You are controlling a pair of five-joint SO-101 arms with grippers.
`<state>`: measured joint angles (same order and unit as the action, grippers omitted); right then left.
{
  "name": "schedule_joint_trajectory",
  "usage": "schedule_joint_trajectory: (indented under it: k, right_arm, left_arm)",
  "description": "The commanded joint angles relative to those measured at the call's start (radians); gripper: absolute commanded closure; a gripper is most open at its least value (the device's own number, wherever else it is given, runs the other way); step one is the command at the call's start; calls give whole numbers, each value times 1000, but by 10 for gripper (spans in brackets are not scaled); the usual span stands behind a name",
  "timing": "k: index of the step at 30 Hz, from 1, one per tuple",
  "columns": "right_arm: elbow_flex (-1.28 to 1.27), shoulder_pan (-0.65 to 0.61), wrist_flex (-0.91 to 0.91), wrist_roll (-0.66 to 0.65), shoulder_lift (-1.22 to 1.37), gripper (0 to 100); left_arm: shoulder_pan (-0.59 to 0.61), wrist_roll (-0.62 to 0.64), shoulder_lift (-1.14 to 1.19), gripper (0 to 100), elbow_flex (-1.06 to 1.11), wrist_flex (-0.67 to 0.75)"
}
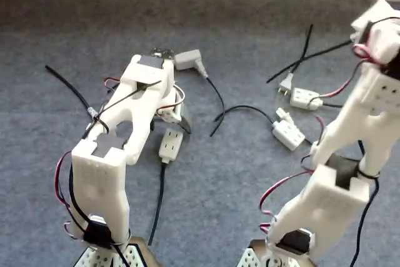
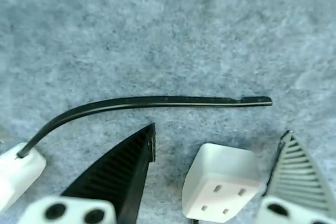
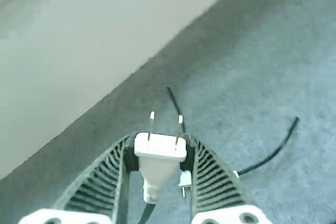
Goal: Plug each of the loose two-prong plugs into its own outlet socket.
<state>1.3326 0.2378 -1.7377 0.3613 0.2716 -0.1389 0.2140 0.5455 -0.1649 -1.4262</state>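
Observation:
My left gripper (image 2: 219,132) hangs open just over the carpet, and a white outlet socket (image 2: 221,187) lies between its fingers, untouched. That socket (image 1: 170,144) sits beside the left arm. A black cord (image 2: 157,102) runs beyond it to a white plug (image 2: 16,174). My right gripper (image 3: 157,142) is raised high and shut on a white two-prong plug (image 3: 157,156), prongs pointing away. Two more sockets (image 1: 305,98) (image 1: 287,134) lie at the right, each with a small plug (image 1: 285,84) (image 1: 282,115) close by.
A white plug (image 1: 190,60) with a black cord lies on the grey carpet beyond the left arm. Loose black cords (image 1: 300,60) cross at the back right. A pale wall borders the carpet's far edge.

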Motion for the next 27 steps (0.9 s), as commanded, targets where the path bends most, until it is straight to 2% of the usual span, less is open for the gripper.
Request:
schedule_joint_trajectory:
  k: [1,5,9,12,20,27]
  right_arm:
    - [33,-160,-25,-115,-180,986]
    - [31,-337,-27,-219,-348,986]
    - [27,-509,-28,-411,-503,986]
    - [-73,-633,-28,-519,-636,986]
    - [-831,-944,-18,-697,-1078,985]
    - [-1274,-970,182,-707,-1362,985]
  left_arm:
    - [-33,-2,-59,646,-4,8]
    - [-30,-2,-59,646,-4,8]
    - [-30,-2,-59,646,-4,8]
    - [-30,-2,-59,646,-4,20]
    - [-31,-3,-62,646,-4,37]
    - [-24,-3,-70,646,-12,196]
